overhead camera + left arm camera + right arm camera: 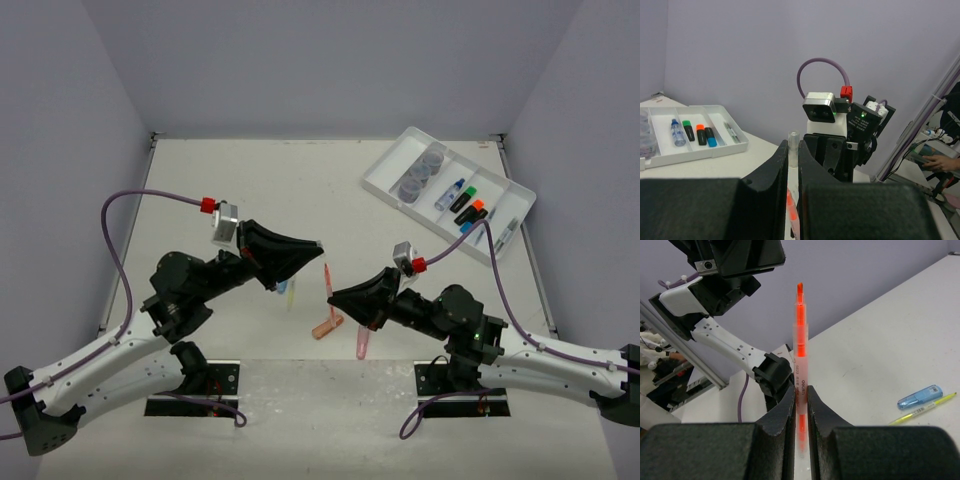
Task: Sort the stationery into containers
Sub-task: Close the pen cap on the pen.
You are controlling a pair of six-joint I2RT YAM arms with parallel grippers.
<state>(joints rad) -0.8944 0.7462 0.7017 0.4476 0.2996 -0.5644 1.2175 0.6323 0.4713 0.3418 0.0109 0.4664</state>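
Two claws face mid-air: right claw (pixel 801 392) pinches pen (pixel 800 340), tip outward; left claw (pixel 793 150) seemingly pinches its cap (pixel 793 137), likely for recapping.

- The pale tabletop (pixel 250 190) was lit and mostly bare across its far and left parts.
- A white tray (pixel 384 180) sat at the far right corner, angled to the edges.
- A blue capsule piece (pixel 283 288) and a thin yellow pen (pixel 291 297) lay just beside each other near the middle.
- An orange capsule piece (pixel 326 327) and a pink capsule piece (pixel 362 343) lay closer to the near edge.
- Two black base plates (pixel 195 385) stood along the near edge.
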